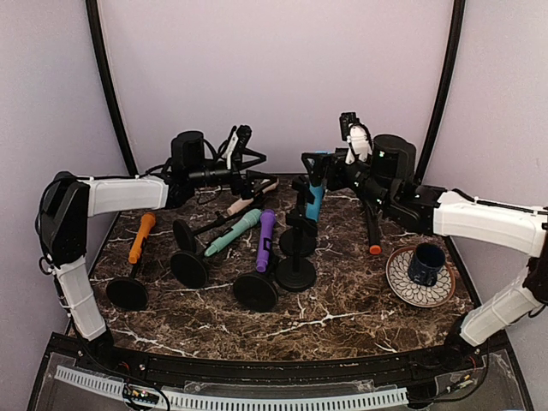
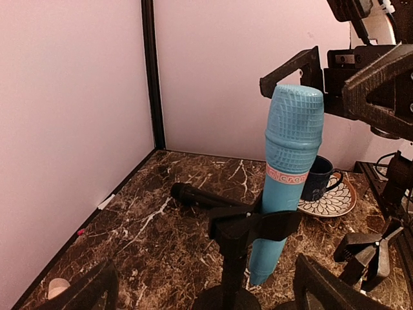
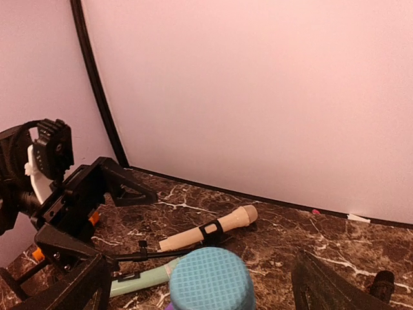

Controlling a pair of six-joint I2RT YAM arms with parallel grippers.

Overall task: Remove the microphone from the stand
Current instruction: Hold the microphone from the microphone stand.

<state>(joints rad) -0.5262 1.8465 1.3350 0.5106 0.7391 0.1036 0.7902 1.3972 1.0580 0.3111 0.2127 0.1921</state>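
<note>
Both sets of fingers stand wide and hold nothing. The blue microphone (image 2: pixel 292 155) is not yet out of its stand (image 2: pixel 231 274): it leans, head up, in the black clip (image 2: pixel 255 227), its lower end hanging free below the clip.

Seen from the right wrist, the mesh head sits between the right fingers (image 3: pixel 326 285), roughly centred, with open space on each side. So the right fingers straddle the top of the microphone without gripping it. Seen from the left wrist, the left fingers (image 2: pixel 87 290) are still short of the stand's post, with the clip and the body of the microphone ahead of them and a little above. From overhead only the right arm is at this stand, though that view is too crowded to say whether any finger brushes the microphone.

The step in hand looks like the approach, just short of the grasp. Next, the right fingers would need to close on the body below the head, then draw it up along its own tilt so it slides out of the clip rather than dragging the stand over. The left fingers are not yet placed to steady the post; the other microphones on the surface lie close by, so there is little room for a sideways pull.
</note>
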